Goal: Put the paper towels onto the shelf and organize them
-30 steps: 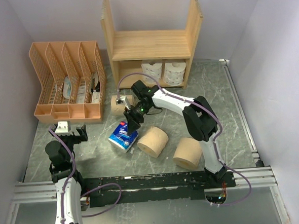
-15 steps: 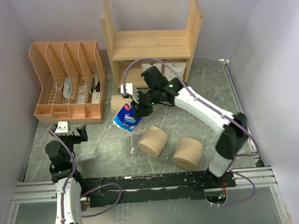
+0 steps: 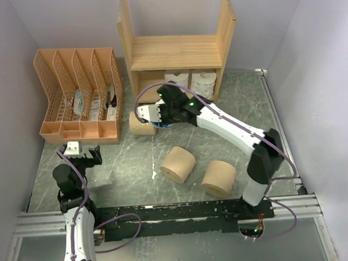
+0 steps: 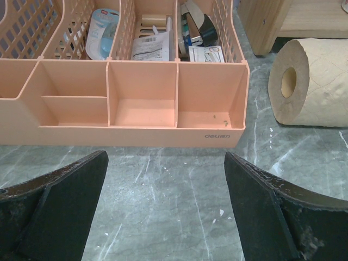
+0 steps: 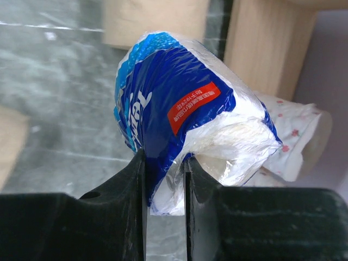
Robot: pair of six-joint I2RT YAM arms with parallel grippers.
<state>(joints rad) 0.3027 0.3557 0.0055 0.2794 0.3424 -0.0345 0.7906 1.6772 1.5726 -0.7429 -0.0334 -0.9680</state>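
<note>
My right gripper (image 5: pixel 165 163) is shut on the wrapper edge of the blue-and-white paper towel roll (image 5: pixel 185 109), which hangs off the table. In the top view that gripper (image 3: pixel 155 117) sits in front of the wooden shelf (image 3: pixel 175 50), at the left of its lower tier, and hides most of the roll. Two white patterned rolls (image 3: pixel 177 80) (image 3: pixel 204 81) stand in the lower tier. One tan roll (image 3: pixel 139 124) lies just left of the gripper; two more (image 3: pixel 178 164) (image 3: pixel 218 178) lie nearer. My left gripper (image 4: pixel 166 212) is open and holds nothing, low over the table.
A peach mesh file organizer (image 3: pixel 77 95) holding small items stands at the back left, right in front of my left gripper. The shelf's left side panel (image 5: pixel 266 49) is close beside the held roll. White walls close in the table on three sides.
My right arm lifted the blue-and-white roll off the table and carried it back towards the shelf's lower tier. The left arm has not moved.
</note>
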